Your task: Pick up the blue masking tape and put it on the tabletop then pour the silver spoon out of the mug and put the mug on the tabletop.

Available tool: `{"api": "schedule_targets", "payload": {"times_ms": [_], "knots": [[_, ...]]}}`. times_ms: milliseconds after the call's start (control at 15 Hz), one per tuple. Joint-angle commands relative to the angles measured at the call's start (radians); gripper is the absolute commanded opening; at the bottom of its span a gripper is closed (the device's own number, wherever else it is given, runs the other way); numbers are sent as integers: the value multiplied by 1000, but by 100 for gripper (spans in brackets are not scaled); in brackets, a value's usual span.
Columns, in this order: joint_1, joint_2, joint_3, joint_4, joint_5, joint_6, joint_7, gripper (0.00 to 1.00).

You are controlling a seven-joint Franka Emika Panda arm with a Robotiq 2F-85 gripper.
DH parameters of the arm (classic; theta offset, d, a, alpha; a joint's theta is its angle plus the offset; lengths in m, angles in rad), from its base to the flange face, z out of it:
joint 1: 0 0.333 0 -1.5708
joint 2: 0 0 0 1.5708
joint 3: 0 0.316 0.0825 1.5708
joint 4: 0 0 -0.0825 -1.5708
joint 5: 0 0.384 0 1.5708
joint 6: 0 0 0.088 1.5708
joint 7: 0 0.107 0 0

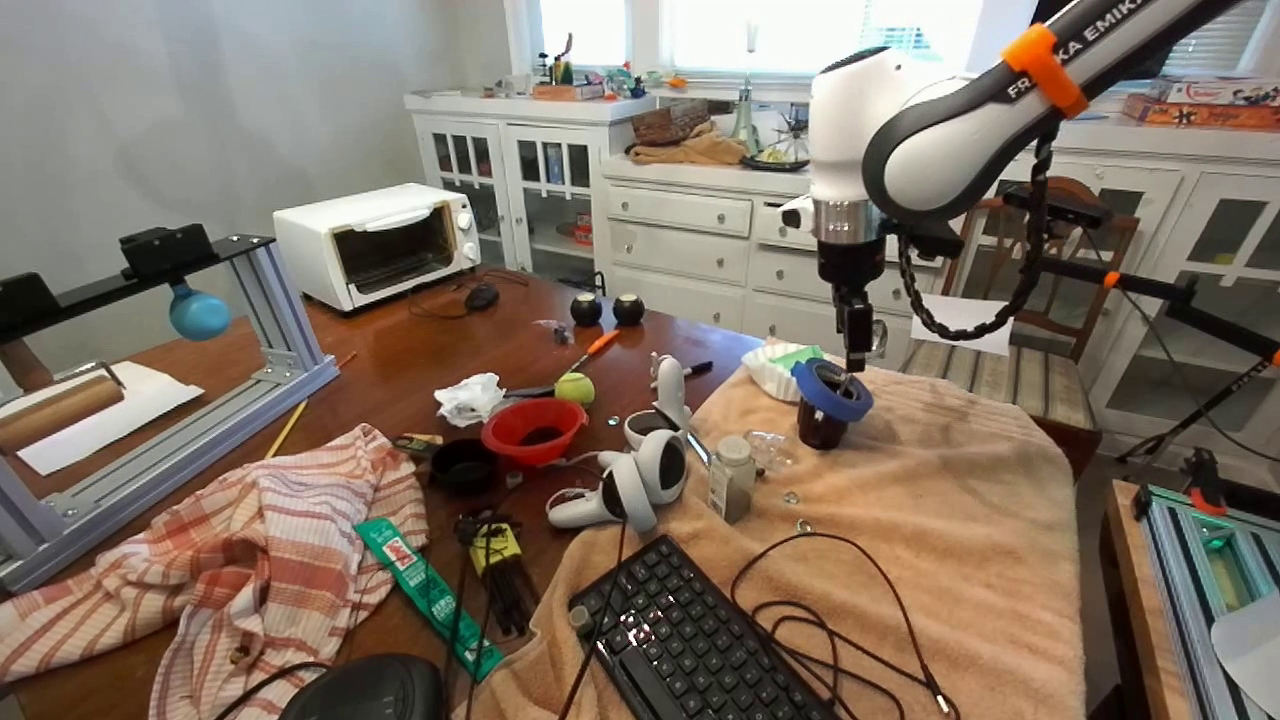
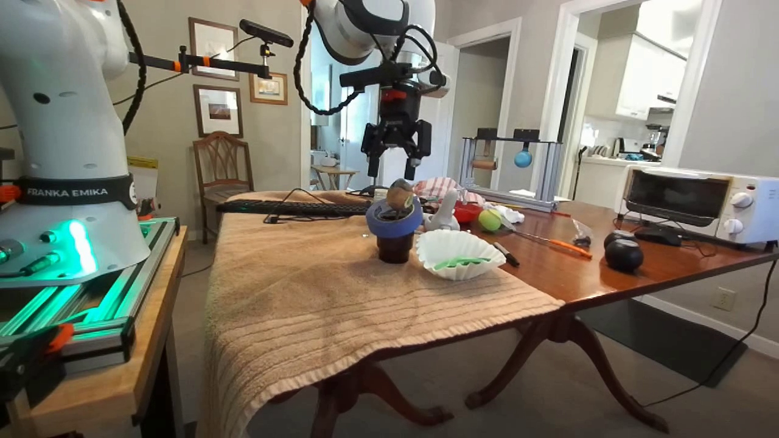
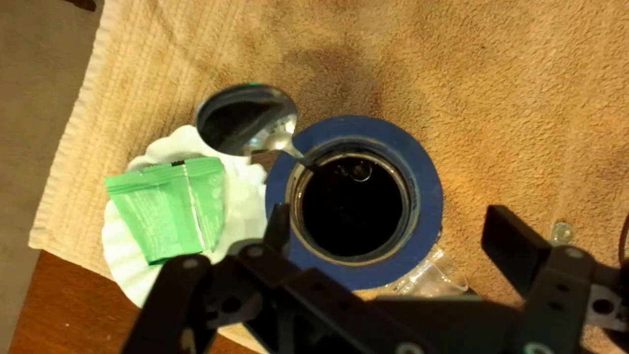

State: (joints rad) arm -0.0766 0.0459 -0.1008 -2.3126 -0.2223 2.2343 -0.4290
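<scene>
I'm hovering the black two-fingered gripper (image 2: 392,170) above a small dark cylindrical mug (image 2: 394,250), its jaws standing wide apart and holding nothing. The flat blue ring of masking tape (image 2: 394,227) is sitting at the mug's top; whether it is encircling the rim or resting on it, I cannot tell. I'm reading that wide spread as meant for straddling the tape. A silver metal spoon (image 3: 255,128) is leaning out through the ring, so lifting the tape is probably asking for care. Just beside, a white fluted cup (image 2: 431,249) is cradling a green packet (image 3: 169,209). The mug is standing on a peach-tan towel (image 2: 292,286) draping the dark brown wooden tabletop (image 2: 566,274); farther off, a white toaster oven (image 1: 375,245) is standing near white cabinets (image 1: 680,245).
</scene>
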Motion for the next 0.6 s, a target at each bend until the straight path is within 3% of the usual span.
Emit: {"api": "schedule_targets", "payload": {"times_ms": [0,200,533], "knots": [[-3,89,23,88,53,-97,-67,100],[-6,135,38,136,93,-188,-68,100],[-12,176,49,168,125,-222,-26,100]]}}
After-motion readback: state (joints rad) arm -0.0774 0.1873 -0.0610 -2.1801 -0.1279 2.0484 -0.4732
